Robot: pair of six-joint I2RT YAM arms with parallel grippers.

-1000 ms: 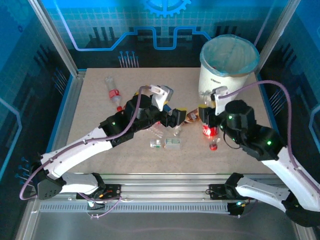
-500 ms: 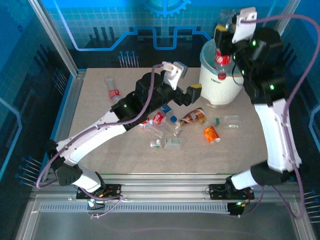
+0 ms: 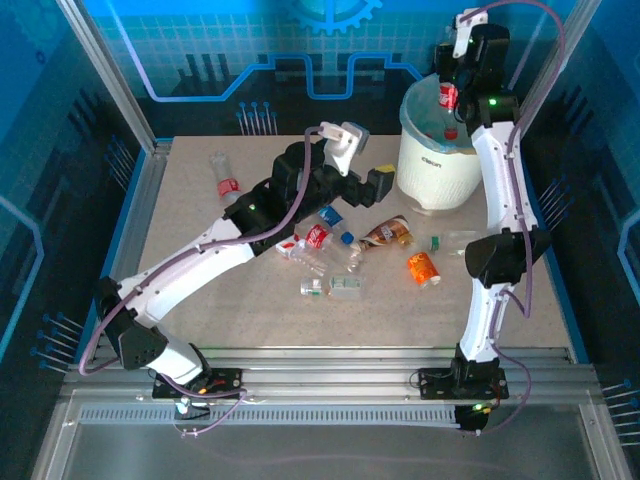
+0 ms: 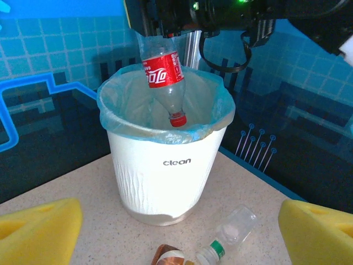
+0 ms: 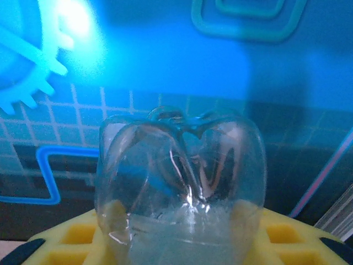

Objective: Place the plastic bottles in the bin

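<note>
Right gripper (image 3: 447, 84) has swung its bottle (image 3: 447, 98) over the bin (image 3: 430, 172).

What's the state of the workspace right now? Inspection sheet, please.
Surface: speckled beige table.
Job's things: bin upright at far right; red-labelled bottle hangs cap-down over its mouth; other bottles lie scattered mid-table; one clear bottle apart, far left.
Clutter: nothing seen.
Grippers: right gripper shut on the red-labelled bottle; left gripper open, facing the bin.
Cables: purple cables run along both arms; no snag seen.
Surroundings: blue patterned enclosure walls, metal frame.
</note>
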